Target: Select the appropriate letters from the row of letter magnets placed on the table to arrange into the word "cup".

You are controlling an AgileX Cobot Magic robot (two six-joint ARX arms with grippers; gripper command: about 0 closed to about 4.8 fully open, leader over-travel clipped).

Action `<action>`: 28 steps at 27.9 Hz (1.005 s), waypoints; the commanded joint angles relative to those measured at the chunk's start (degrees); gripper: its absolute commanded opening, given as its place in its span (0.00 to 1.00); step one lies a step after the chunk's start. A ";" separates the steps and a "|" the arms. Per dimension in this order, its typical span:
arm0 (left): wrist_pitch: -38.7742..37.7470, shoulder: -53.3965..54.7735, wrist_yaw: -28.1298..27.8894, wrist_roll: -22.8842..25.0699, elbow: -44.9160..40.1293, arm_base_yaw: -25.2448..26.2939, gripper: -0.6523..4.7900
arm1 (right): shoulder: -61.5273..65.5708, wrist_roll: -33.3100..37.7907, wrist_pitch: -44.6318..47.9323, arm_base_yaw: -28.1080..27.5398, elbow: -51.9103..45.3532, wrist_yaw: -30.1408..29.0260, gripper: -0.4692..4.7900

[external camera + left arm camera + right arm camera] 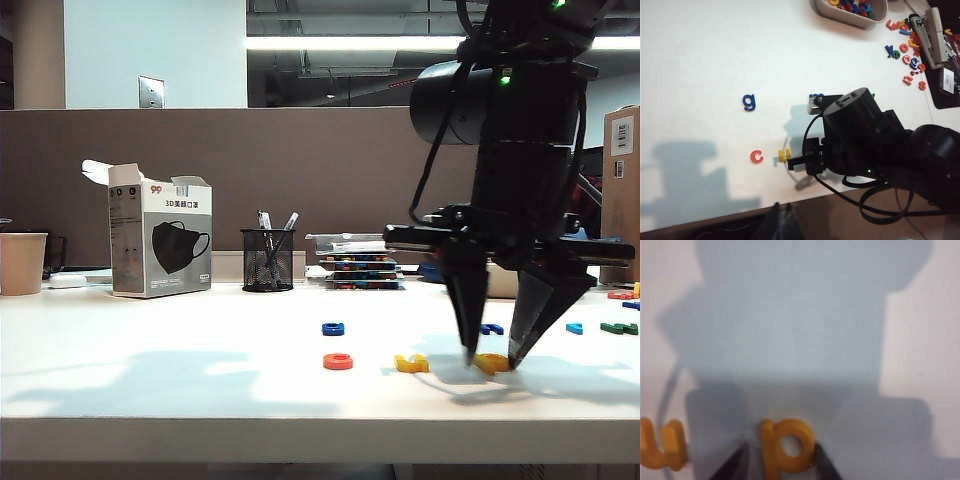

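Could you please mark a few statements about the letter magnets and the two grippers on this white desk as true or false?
1. The red plastic letter "c" lies beside the yellow plastic letter "u". True.
2. The right gripper stands over the yellow-orange plastic letter "p", a fingertip on each side. True.
3. The right gripper has lifted the "p" clear of the white desk top. False: the "p" lies on the desk.
4. The dark blue plastic letter "g" sits in the row with "c" and "u". False: it lies apart, farther back.
5. The left gripper shows in the exterior view. False: only the right arm appears there.
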 commanded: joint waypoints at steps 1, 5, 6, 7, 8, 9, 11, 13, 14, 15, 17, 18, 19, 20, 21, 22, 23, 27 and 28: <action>0.31 -0.22 -0.37 0.26 0.22 -0.04 0.11 | 0.13 0.26 -0.26 0.00 -0.22 0.02 0.43; 0.31 -0.22 -0.37 0.26 0.22 -0.04 0.11 | 0.13 0.26 -0.26 0.00 -0.22 0.02 0.43; 0.31 -0.22 -0.37 0.26 0.22 -0.04 0.11 | 0.13 0.24 -0.26 0.00 -0.22 0.02 0.44; 0.31 -0.22 -0.37 0.26 0.22 -0.04 0.11 | 0.13 0.24 -0.26 0.00 -0.22 0.02 0.50; 0.31 -0.22 -0.37 0.26 0.22 -0.04 0.11 | 0.13 0.24 -0.26 0.00 -0.22 0.02 0.58; 0.31 -0.22 -0.37 0.26 0.22 -0.04 0.11 | 0.13 0.26 -0.26 0.00 -0.22 0.02 0.62; 0.31 -0.22 -0.37 0.26 0.22 -0.04 0.11 | 0.13 0.26 -0.26 0.00 -0.22 0.02 0.66; 0.31 -0.22 -0.37 0.26 0.22 -0.04 0.11 | 0.13 0.26 -0.26 0.00 -0.22 0.02 0.66; 0.31 -0.22 -0.37 0.26 0.22 -0.04 0.11 | 0.13 0.26 -0.28 0.00 -0.22 0.02 0.66; 0.31 -0.22 -0.37 0.26 0.22 -0.04 0.11 | 0.13 0.26 -0.28 0.00 -0.22 0.02 0.66; 0.31 -0.20 -0.37 0.26 0.22 -0.04 0.11 | 0.13 0.26 -0.26 0.00 -0.22 0.02 0.66; 0.31 -0.22 -0.37 0.26 0.22 -0.04 0.11 | 0.13 0.24 -0.26 0.00 -0.22 0.02 0.66; 0.31 -0.22 -0.37 0.26 0.22 -0.04 0.11 | 0.11 0.24 -0.26 0.00 -0.22 0.02 0.66; 0.31 -0.22 -0.37 0.26 0.22 -0.04 0.11 | 0.07 0.24 -0.26 0.00 -0.22 0.02 0.66; 0.31 -0.22 -0.37 0.26 0.22 -0.04 0.11 | 0.02 0.24 -0.26 0.00 -0.20 0.02 0.66; 0.31 -0.22 -0.37 0.26 0.22 -0.04 0.11 | -0.02 0.24 -0.26 0.00 -0.17 0.02 0.66; 0.31 -0.22 -0.37 0.26 0.22 -0.04 0.11 | -0.04 0.24 -0.35 0.00 -0.07 -0.09 0.66; 0.31 -0.22 -0.37 0.26 0.22 -0.04 0.11 | -0.04 0.17 -2.36 0.00 1.90 -0.11 0.66; 0.31 -0.22 -0.37 0.26 0.22 -0.04 0.11 | -0.02 0.13 -3.30 0.00 3.10 -0.07 0.66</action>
